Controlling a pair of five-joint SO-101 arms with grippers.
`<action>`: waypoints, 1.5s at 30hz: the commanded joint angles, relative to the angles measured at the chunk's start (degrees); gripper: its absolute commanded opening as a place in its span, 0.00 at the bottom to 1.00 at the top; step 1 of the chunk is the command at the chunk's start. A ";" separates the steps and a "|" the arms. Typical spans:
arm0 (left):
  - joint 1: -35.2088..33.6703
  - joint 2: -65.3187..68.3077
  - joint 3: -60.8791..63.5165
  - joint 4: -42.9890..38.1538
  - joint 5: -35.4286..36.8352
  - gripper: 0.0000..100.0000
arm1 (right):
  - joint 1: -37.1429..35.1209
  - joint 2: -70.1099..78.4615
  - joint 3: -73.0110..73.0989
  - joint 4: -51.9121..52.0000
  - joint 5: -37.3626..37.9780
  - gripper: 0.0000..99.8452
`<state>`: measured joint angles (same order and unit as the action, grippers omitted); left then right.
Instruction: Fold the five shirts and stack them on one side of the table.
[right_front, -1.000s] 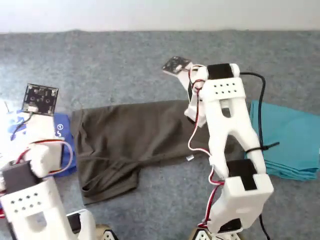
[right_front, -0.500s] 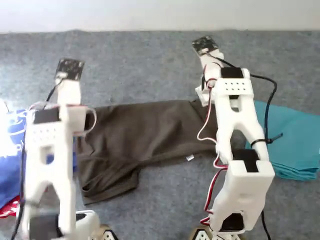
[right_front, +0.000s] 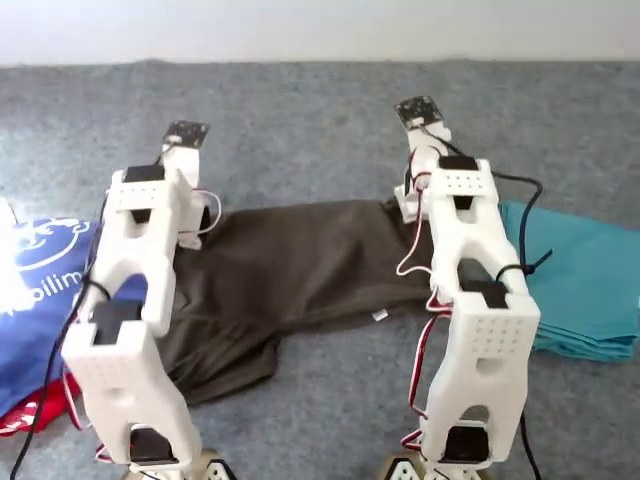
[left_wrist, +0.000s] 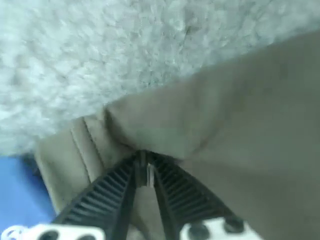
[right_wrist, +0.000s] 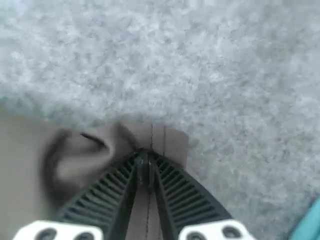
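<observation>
As the left gripper (left_wrist: 143, 167) pinches the shirt (left_wrist: 240, 110), right gripper (right_wrist: 145, 162) (closed) does likewise.

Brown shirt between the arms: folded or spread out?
Mostly spread: the brown shirt lies long across the table, a sleeve sticking out; the left gripper and right gripper are shut on its far edge.

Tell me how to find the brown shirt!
On the grey table, look between the left arm and right arm. There lies the brown shirt. It is dark and spread out; the teal shirt is folded, the blue shirt has white print.
</observation>
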<state>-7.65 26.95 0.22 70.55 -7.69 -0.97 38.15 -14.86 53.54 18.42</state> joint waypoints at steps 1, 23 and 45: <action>-2.64 2.73 -4.88 2.73 0.53 0.02 | 2.59 2.24 -6.15 2.33 -0.18 0.01; 3.52 -19.96 -10.24 15.21 0.35 0.02 | -3.91 11.91 -53.80 46.29 -0.09 0.01; 2.99 -23.03 20.88 19.60 -9.14 0.02 | -4.62 -8.04 -6.59 48.84 0.70 0.01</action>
<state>-4.31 5.93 18.95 91.56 -14.99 -5.89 34.29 -25.23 100.48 18.42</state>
